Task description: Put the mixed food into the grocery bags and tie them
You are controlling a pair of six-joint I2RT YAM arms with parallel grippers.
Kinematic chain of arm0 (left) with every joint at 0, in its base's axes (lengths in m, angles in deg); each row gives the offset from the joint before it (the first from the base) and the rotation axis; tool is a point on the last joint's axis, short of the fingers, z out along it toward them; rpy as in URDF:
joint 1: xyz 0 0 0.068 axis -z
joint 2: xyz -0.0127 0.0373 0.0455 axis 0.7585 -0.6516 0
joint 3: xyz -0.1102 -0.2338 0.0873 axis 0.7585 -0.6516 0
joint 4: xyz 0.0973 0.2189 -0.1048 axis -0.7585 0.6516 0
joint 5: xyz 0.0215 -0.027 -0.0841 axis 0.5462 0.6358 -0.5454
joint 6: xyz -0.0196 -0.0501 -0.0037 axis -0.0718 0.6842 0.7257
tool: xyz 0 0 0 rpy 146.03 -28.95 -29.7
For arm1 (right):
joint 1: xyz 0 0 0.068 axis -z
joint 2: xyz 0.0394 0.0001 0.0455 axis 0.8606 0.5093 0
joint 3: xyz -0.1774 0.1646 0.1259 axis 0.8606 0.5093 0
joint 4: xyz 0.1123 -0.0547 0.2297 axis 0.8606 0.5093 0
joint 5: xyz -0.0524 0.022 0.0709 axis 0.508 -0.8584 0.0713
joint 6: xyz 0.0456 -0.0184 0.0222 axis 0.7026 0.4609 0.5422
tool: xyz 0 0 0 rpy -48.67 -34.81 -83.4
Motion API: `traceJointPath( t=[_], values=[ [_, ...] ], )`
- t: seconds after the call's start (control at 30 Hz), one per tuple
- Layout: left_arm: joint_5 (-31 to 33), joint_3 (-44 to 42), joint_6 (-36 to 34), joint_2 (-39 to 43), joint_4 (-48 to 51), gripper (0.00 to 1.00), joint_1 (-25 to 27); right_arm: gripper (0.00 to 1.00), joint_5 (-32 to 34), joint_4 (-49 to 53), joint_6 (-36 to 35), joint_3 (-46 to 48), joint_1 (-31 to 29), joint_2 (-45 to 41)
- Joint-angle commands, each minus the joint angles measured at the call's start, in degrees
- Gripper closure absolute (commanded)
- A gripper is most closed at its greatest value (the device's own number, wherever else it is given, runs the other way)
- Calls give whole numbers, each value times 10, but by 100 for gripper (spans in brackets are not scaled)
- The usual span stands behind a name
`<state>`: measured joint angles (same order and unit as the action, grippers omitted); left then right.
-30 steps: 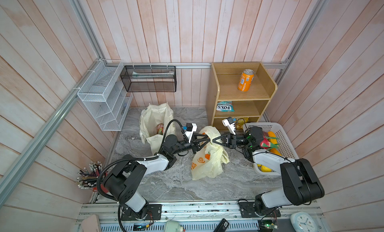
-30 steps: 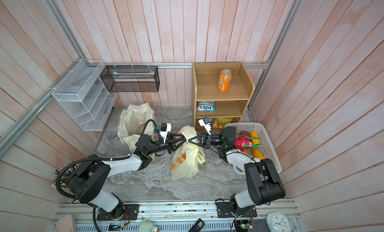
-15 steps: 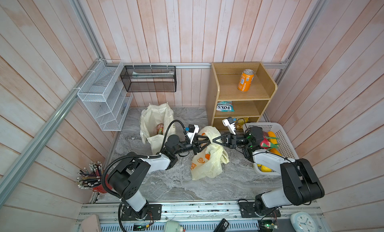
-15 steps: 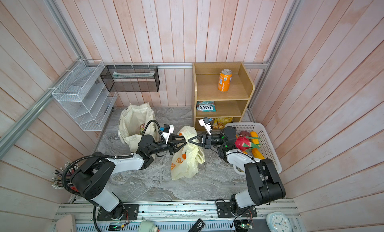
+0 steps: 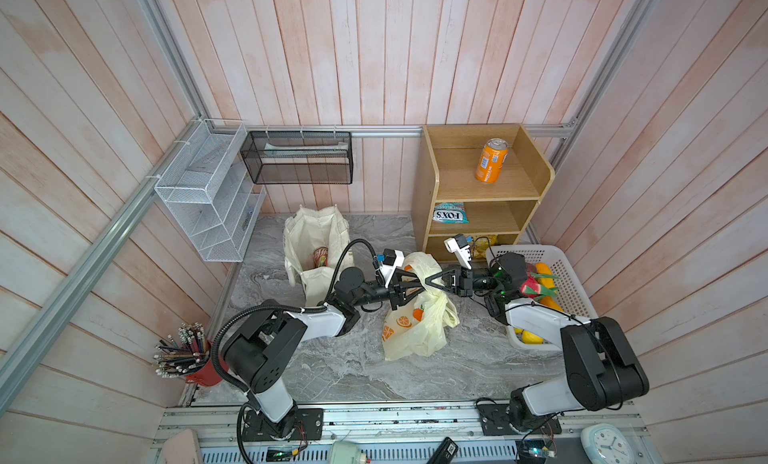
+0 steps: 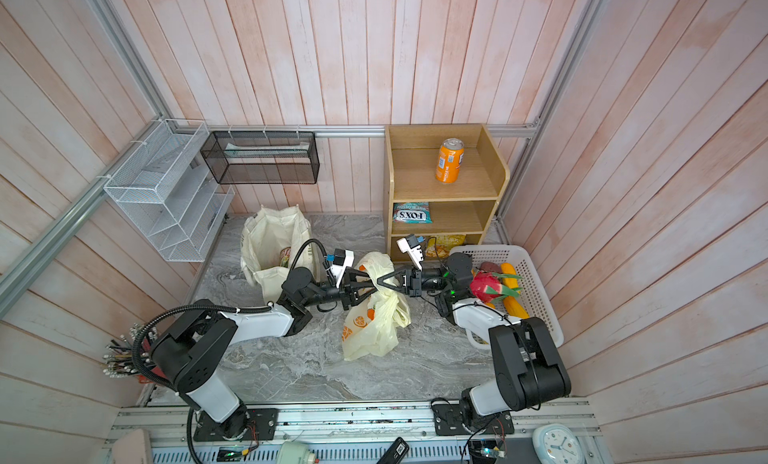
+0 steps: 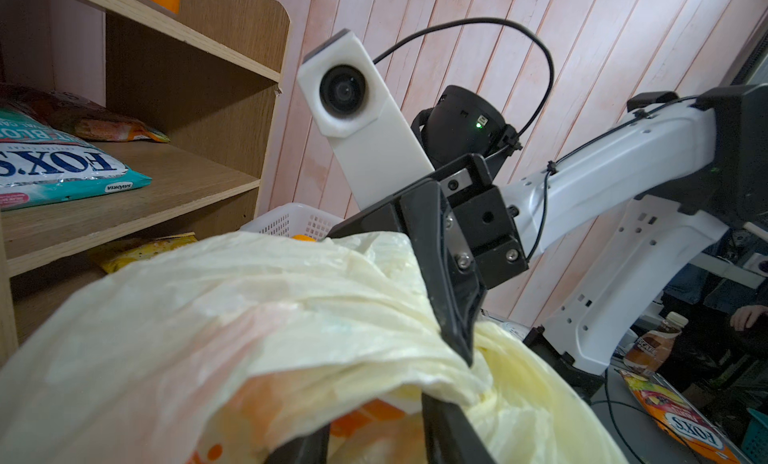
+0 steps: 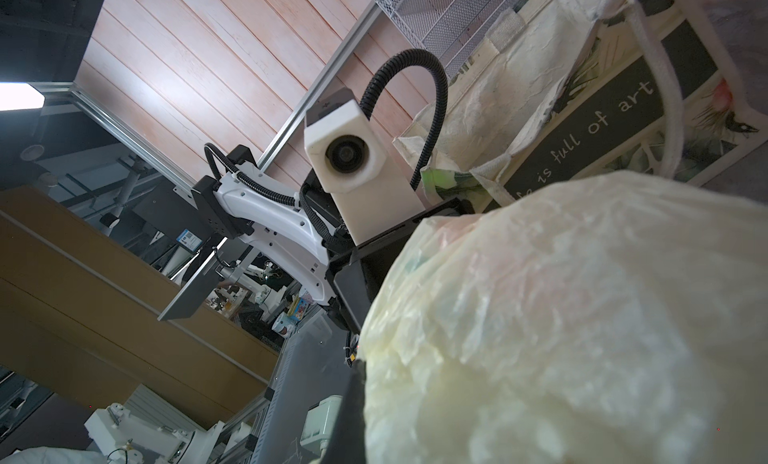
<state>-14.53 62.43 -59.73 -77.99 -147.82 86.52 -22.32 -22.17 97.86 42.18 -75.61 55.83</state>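
Tabletop (image 5: 332, 370); left gripper (image 5: 417, 290) opposite right gripper (image 5: 428, 284)

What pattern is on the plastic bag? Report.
Plastic bag: orange fruits on cream, best in a top view.

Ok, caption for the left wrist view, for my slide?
The right end effector pinches the gathered top of the cream plastic bag, wooden shelf with a candy packet behind.

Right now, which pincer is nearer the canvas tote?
Left. The left pincer sits atop the plastic bag, beside the canvas tote; the right pincer grips that bag from the basket side, farther off.
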Motion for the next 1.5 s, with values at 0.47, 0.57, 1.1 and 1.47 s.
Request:
traceJointPath(
  t=[0.47, 0.57, 1.1, 1.47],
  values=[
    [-28, 0, 16, -17, -72, 100, 6, 100, 18, 19, -15, -12, 6, -18],
    [-15, -3, 15, -15, -66, 100, 5, 80, 32, 24, -10, -12, 15, -31],
    [30, -18, 14, -12, -63, 100, -2, 56, 72, 231, -111, -15, 58, -127],
    [45, 12, 10, -25, -46, 76, -2, 100, 52, 181, -95, -3, 56, -81]
  ],
)
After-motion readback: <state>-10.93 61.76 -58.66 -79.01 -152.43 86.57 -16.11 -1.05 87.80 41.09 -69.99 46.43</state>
